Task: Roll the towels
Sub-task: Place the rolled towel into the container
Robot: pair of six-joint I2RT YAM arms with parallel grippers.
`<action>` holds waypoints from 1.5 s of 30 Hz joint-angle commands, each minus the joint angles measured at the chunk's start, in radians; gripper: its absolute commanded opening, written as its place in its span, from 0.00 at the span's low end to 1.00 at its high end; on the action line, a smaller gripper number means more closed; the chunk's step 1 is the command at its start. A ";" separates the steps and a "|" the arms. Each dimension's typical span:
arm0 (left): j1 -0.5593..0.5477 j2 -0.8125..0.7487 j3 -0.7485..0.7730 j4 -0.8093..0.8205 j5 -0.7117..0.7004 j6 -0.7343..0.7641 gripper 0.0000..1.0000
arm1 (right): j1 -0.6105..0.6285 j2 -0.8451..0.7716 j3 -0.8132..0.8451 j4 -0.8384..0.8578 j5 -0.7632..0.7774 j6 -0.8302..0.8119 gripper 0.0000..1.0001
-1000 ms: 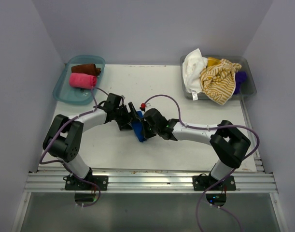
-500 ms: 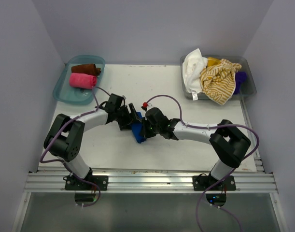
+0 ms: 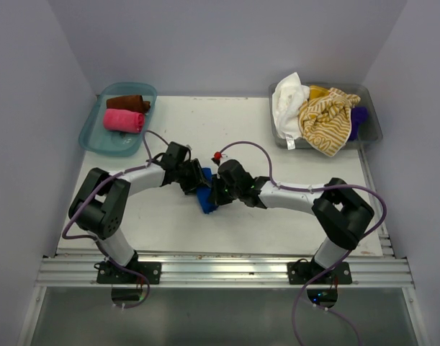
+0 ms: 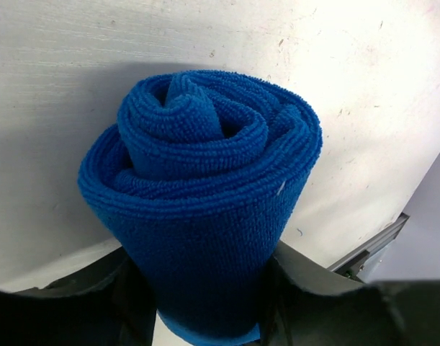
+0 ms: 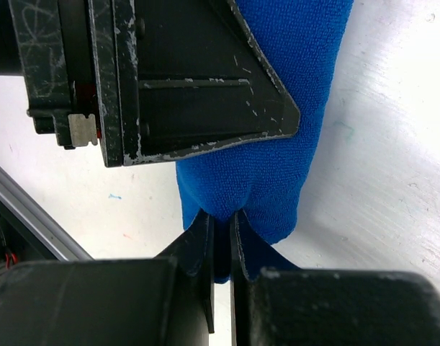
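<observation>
Pinching the blue towel (image 5: 292, 108) by its edge, our right claw (image 5: 221, 231) is clamped on it. Our left claw (image 4: 205, 303) grips the roll's sides, centre of the table (image 3: 277, 137). At ten o'clock, the teal tray (image 3: 90, 137) holds a pink roll (image 3: 123, 120) and a brown roll (image 3: 128, 103). At two o'clock, the grey bin (image 3: 371, 130) holds a white towel (image 3: 288, 97), a striped towel (image 3: 326, 119) and a purple towel (image 3: 358, 119).

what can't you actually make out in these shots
- Top view: most of the blue towel, under the left gripper and right gripper.
- Left wrist view: whether the left gripper squeezes that towel; its fingers leave the bottom edge.
- Top view: purple towel, mostly behind the striped towel.
</observation>
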 commanded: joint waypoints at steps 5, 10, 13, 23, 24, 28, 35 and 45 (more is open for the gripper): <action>-0.003 -0.020 0.035 -0.019 -0.020 -0.006 0.36 | -0.005 -0.033 0.015 -0.043 0.030 -0.008 0.56; 0.045 -0.060 0.073 -0.068 0.004 -0.001 0.26 | -0.015 -0.215 0.032 -0.184 0.133 -0.047 0.77; 0.106 -0.106 0.107 -0.102 0.036 0.005 0.24 | -0.031 -0.309 0.030 -0.255 0.221 -0.067 0.80; 0.506 -0.178 0.489 -0.341 0.056 0.069 0.24 | -0.091 -0.498 -0.022 -0.376 0.353 -0.067 0.81; 0.592 -0.167 0.515 -0.346 0.057 0.065 0.24 | -0.091 -0.495 -0.027 -0.376 0.348 -0.059 0.81; 0.746 -0.114 0.615 -0.317 0.024 -0.001 0.24 | -0.091 -0.480 -0.031 -0.363 0.321 -0.048 0.81; 0.827 0.053 0.644 -0.202 -0.009 -0.101 0.24 | -0.091 -0.429 -0.010 -0.358 0.285 -0.064 0.81; 0.838 0.186 0.629 -0.127 -0.098 -0.153 0.25 | -0.094 -0.383 -0.011 -0.329 0.222 -0.056 0.81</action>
